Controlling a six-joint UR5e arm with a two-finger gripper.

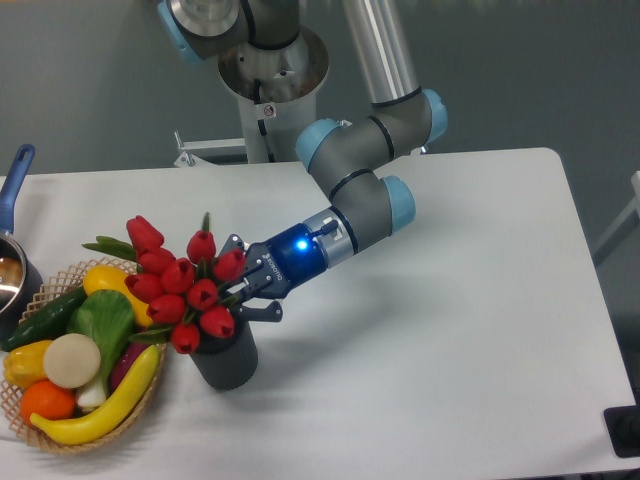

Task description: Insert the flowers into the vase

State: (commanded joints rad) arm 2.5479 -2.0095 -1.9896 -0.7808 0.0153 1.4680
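- The worktop (450,330) is white, and the arm (365,185) reaches down across it from the far edge, forearm slanting low toward the left edge.
- The flowers (185,285) lean left over the vase (228,358), near the left edge, blooms overhanging the wicker basket (150,385).
- The pincer (243,292) is closed on the flowers' stems just above the vase mouth.

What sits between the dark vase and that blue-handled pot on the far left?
In the camera view, a wicker basket of toy vegetables lies between the vase and the pot.
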